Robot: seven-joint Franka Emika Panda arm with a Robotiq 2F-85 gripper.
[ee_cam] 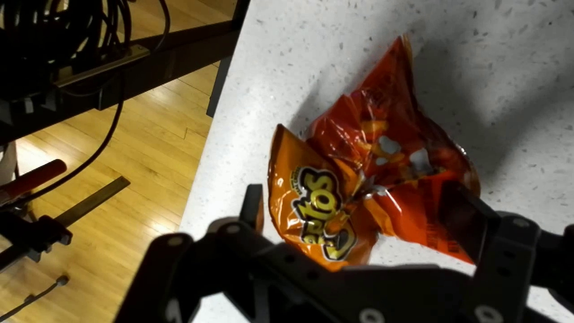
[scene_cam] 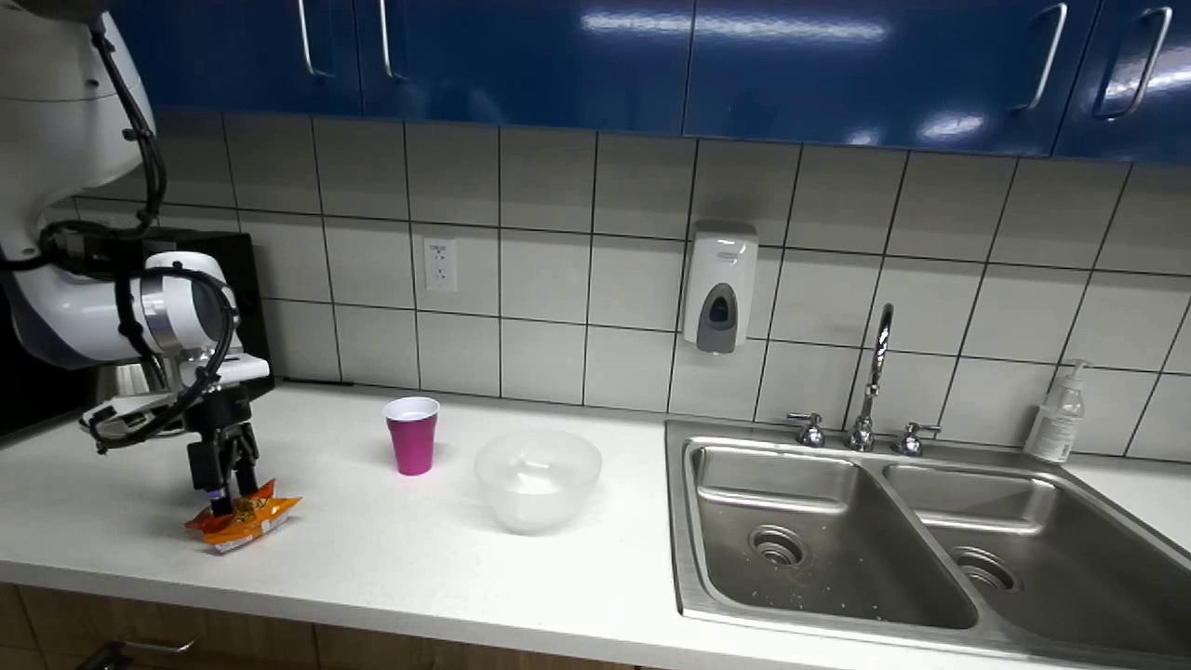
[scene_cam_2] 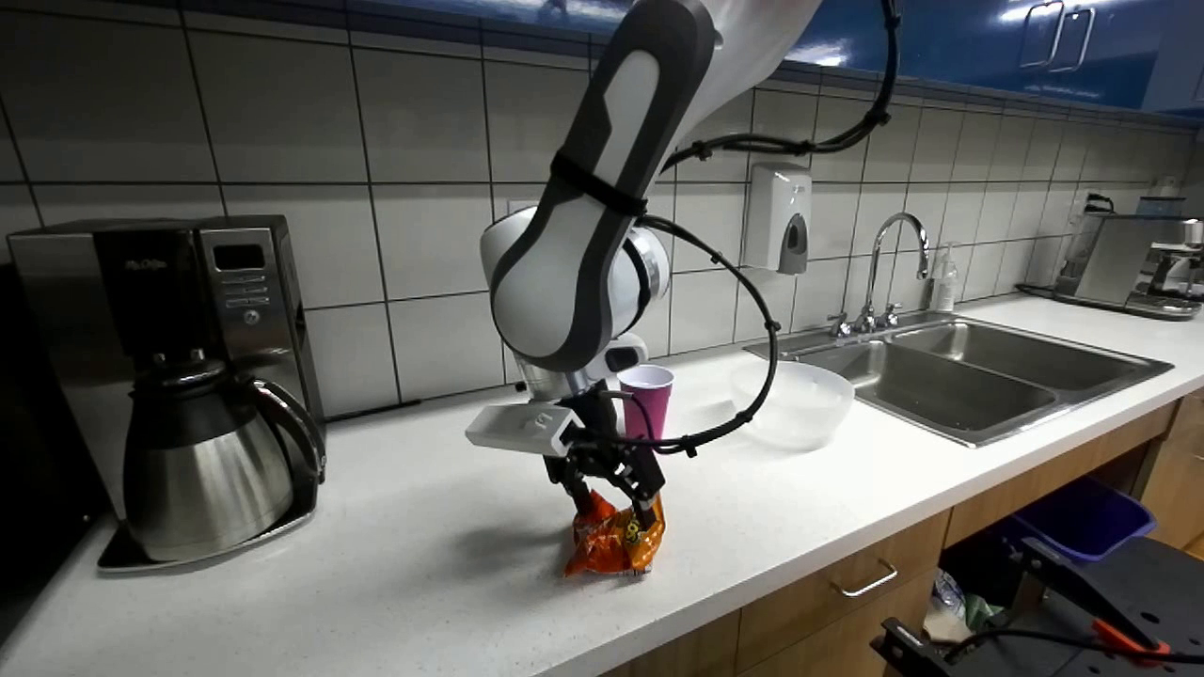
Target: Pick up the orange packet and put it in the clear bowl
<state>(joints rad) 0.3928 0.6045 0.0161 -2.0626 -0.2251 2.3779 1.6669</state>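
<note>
The jaws, spread apart, straddle the orange packet (ee_cam: 367, 168) on the countertop (scene_cam: 391, 549), well away from the bowl (scene_cam: 538, 484)

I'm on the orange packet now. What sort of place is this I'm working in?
Probably a kitchen, perhaps an office one: a double steel sink is set into the counter, a coffee maker stands on it, and a dispenser hangs on the tiled wall.

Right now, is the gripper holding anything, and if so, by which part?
Nothing appears held: the gripper is open, jaws wide apart around the orange snack packet, which rests on the countertop; any contact is unclear.
</note>
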